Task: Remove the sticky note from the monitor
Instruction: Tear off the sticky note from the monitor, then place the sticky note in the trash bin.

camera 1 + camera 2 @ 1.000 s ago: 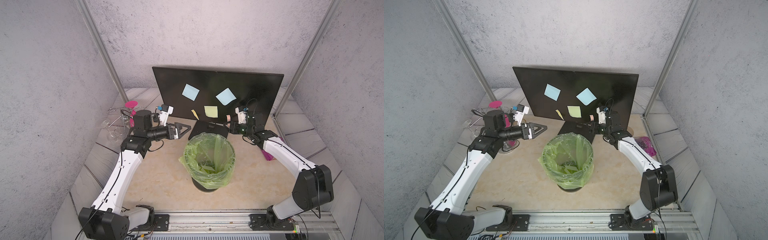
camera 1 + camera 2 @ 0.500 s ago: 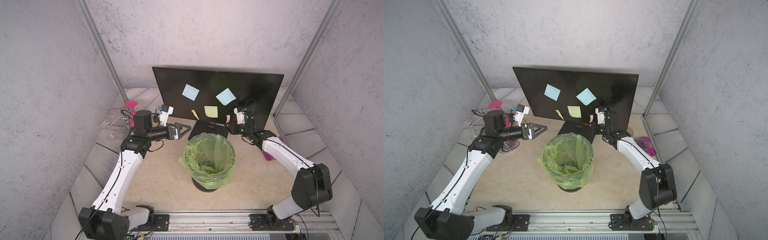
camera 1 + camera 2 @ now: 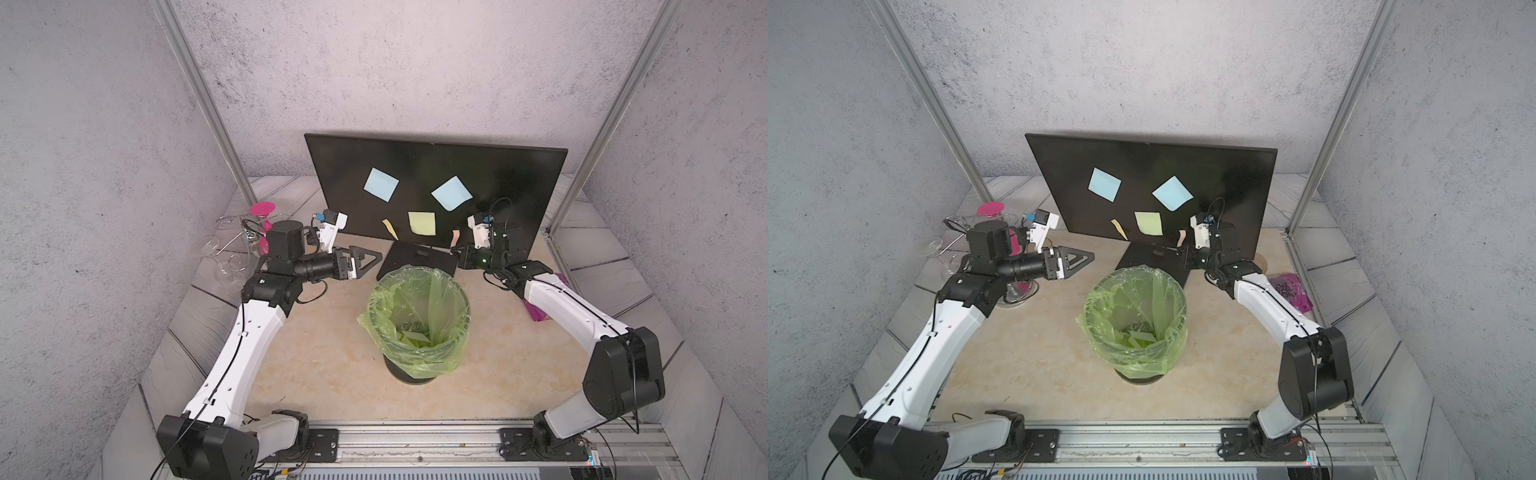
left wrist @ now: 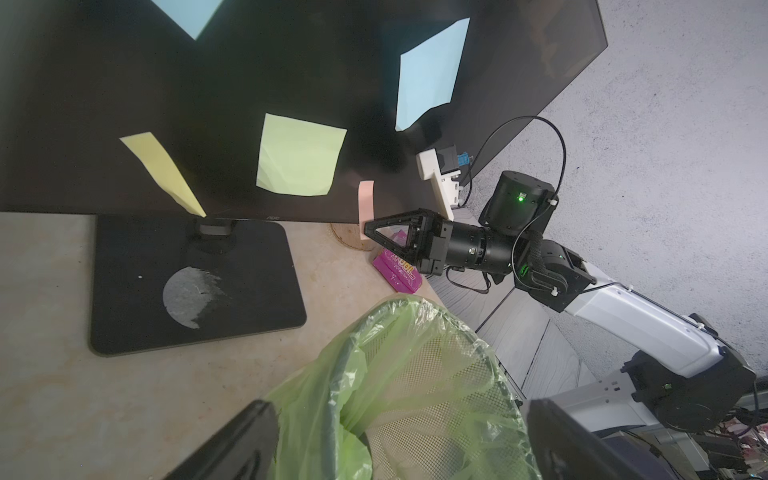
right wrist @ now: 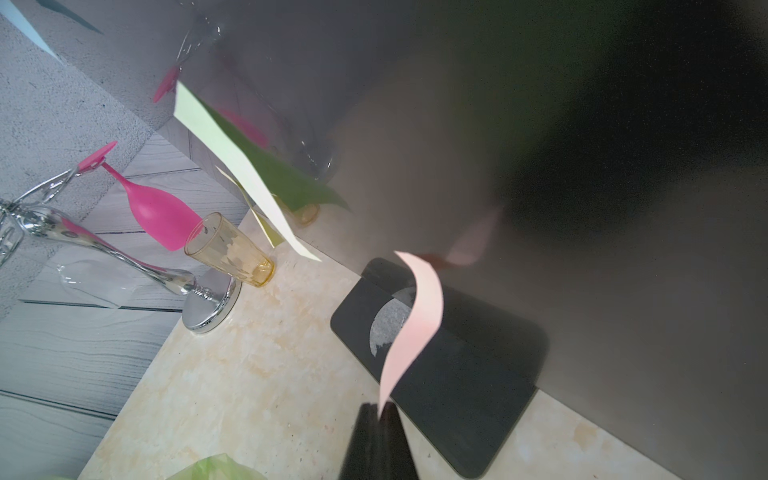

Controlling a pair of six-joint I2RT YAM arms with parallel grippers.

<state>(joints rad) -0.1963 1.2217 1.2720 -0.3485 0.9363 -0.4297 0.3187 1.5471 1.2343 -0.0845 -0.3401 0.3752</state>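
Observation:
The black monitor (image 3: 436,166) (image 3: 1142,162) stands at the back on its flat base (image 3: 415,259). A pink sticky note (image 3: 456,237) (image 3: 1182,237) (image 4: 365,203) (image 5: 415,320) hangs at the screen's lower edge, its top end still on the screen. My right gripper (image 3: 453,250) (image 3: 1179,250) (image 4: 365,227) (image 5: 379,409) is shut on the note's curled lower end. Two blue notes (image 3: 381,184) (image 3: 451,193), a green one (image 3: 422,222) and a yellow one (image 3: 390,228) also stick to the screen. My left gripper (image 3: 376,257) (image 3: 1090,255) (image 4: 395,415) hovers open left of the base, holding nothing.
A mesh bin lined with a green bag (image 3: 417,316) stands in front of the monitor base, with paper inside. A chrome rack with a pink glass (image 3: 259,216) and an amber tumbler (image 5: 228,249) is at the left. A magenta packet (image 3: 538,309) lies under the right arm.
My right gripper's jaws have closed onto the pink note's lower end, and the arm has edged slightly left. The left arm has not moved.

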